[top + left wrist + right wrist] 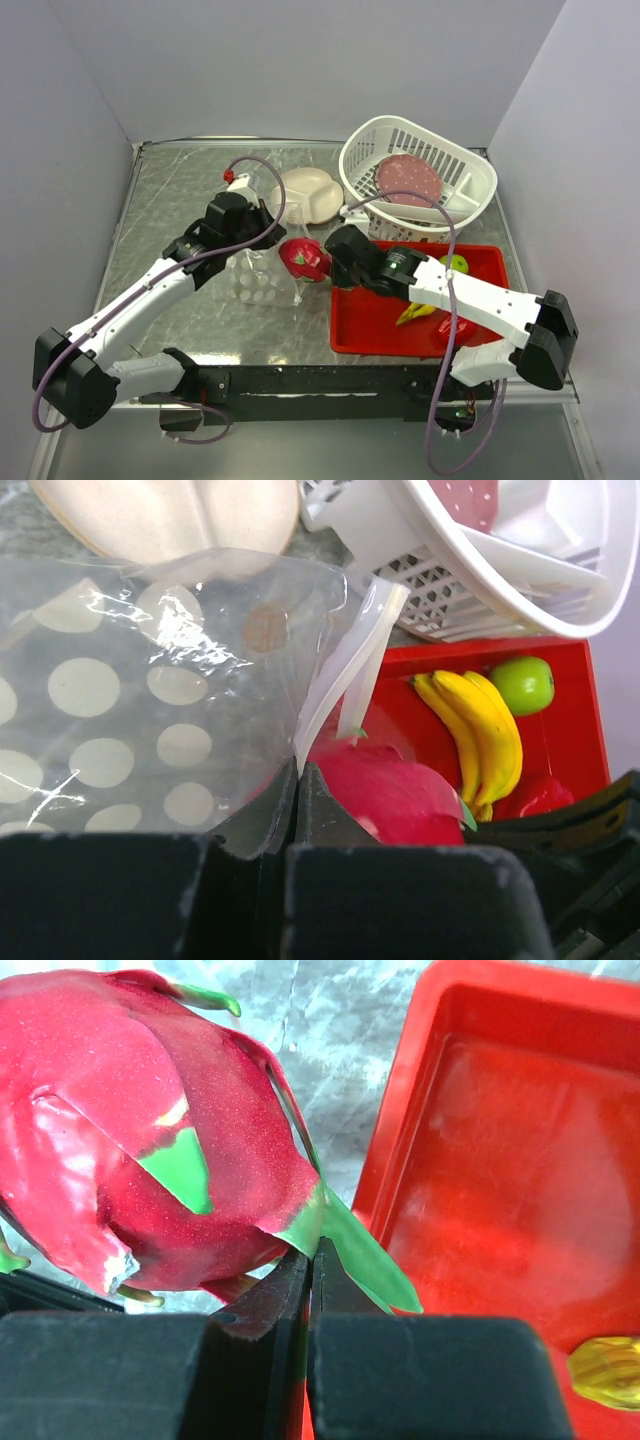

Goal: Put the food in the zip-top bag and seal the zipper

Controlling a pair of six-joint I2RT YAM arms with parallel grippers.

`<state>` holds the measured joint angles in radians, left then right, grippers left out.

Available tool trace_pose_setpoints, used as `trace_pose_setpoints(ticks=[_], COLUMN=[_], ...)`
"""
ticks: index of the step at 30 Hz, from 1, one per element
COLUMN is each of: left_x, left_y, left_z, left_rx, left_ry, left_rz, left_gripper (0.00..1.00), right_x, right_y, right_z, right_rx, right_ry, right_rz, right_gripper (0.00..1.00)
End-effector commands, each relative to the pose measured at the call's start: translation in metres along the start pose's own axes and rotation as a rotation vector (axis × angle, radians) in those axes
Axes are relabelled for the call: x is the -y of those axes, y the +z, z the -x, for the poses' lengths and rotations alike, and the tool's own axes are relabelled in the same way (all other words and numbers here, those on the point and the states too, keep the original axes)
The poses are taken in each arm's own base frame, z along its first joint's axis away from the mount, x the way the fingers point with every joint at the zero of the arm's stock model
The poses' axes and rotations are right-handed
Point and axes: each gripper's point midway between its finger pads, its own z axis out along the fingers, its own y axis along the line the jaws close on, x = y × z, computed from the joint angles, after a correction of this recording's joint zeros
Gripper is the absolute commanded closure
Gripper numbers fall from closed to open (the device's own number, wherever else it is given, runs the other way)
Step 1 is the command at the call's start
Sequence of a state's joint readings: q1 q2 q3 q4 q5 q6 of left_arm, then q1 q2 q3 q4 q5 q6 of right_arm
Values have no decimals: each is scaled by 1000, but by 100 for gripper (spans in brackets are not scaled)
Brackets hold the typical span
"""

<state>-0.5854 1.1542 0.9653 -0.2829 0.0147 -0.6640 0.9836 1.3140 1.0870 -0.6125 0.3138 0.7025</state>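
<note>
The clear dotted zip-top bag (258, 280) stands on the table, and my left gripper (262, 236) is shut on its mouth edge (340, 680), holding it up. My right gripper (333, 262) is shut on a green scale (345, 1235) of the pink-red dragon fruit (305, 260) and holds the fruit at the bag's mouth; it also shows in the left wrist view (390, 795) and the right wrist view (140, 1130). The yellow banana (480, 735) and the green apple (522, 683) lie in the red tray (380, 320). The zipper strip is the folded clear edge by my left fingers.
A white slotted basket (415, 185) holding a reddish speckled disc (408, 180) stands at the back right. A cream divided plate (305, 195) lies behind the bag. A red item (455, 330) lies in the tray near my right arm.
</note>
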Motion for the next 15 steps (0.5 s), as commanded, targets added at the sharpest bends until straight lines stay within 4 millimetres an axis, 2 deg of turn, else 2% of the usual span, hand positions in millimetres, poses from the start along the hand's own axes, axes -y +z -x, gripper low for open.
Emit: trace_pose_setpoints(ticks=[1,2,4,7,9,15], left_x=[33,36,43,53,63,72], left_y=[-11,-12,-13,-13,-13,-21], left_z=[10,10,7,5,2,1], left_rx=[25,29,25,21,10,14], left_ry=[1,3,8,18,23,-5], left_rz=[-97,-107,-121,-144,-165,-141], left_gripper=[99,99,99,99,99,99], right_x=[-26,-34,-31,-36,-37,-21], right_y=[-17,-17,-15,-10,-10,-8], right_z=[53,59,59,64,73,96], right_rx=[109,114,101,94,114,176], right_ry=[2,-12,-52,-82,-85,-79], right_rz=[42,45,-4,-24,-45,-170], right_gripper=[100,100,100,100,100,100])
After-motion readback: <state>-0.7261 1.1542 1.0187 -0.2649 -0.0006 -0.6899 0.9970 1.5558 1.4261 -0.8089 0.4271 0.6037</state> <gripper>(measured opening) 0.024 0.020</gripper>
